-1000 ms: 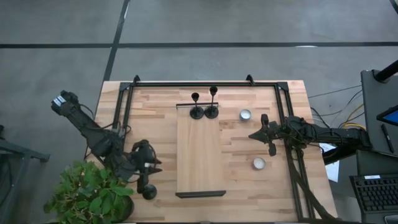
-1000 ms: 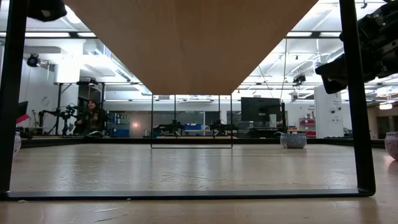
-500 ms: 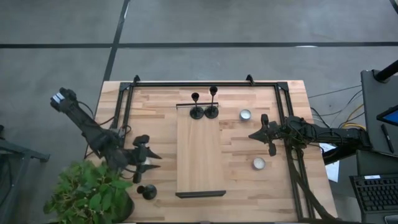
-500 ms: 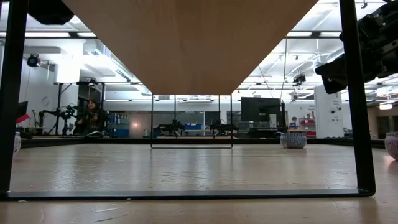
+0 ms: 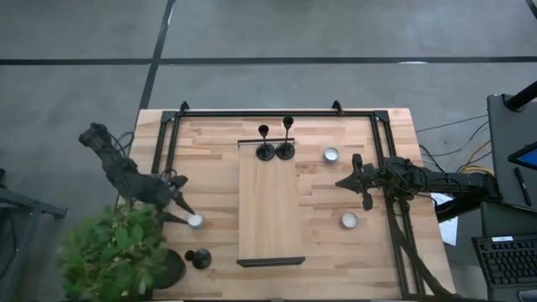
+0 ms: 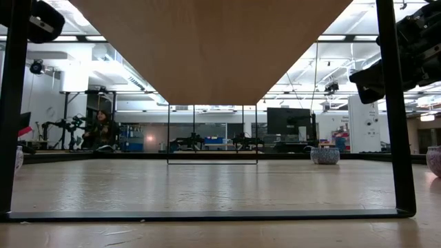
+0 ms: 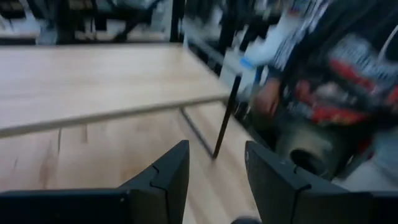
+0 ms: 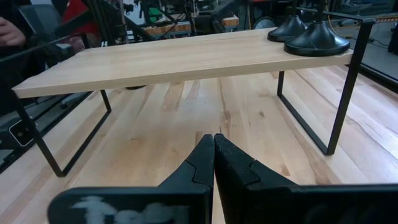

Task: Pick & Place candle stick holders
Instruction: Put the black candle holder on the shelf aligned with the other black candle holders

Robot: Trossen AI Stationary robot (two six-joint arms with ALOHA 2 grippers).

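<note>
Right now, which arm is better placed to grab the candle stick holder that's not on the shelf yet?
Left. Its open hand hangs just beside that candle stick holder; the shut right hand sits across the shelf.

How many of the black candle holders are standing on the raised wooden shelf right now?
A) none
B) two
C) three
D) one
B: two holders stand at the shelf's far end, while the third sits on the table near the plant.

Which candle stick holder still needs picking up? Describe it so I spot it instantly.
Find the raised wooden shelf mid-table, then look off its near-left corner, beside the potted plant. The lone candle stick holder stands there on the tabletop; the other two holders stand on the shelf's far end.
</note>
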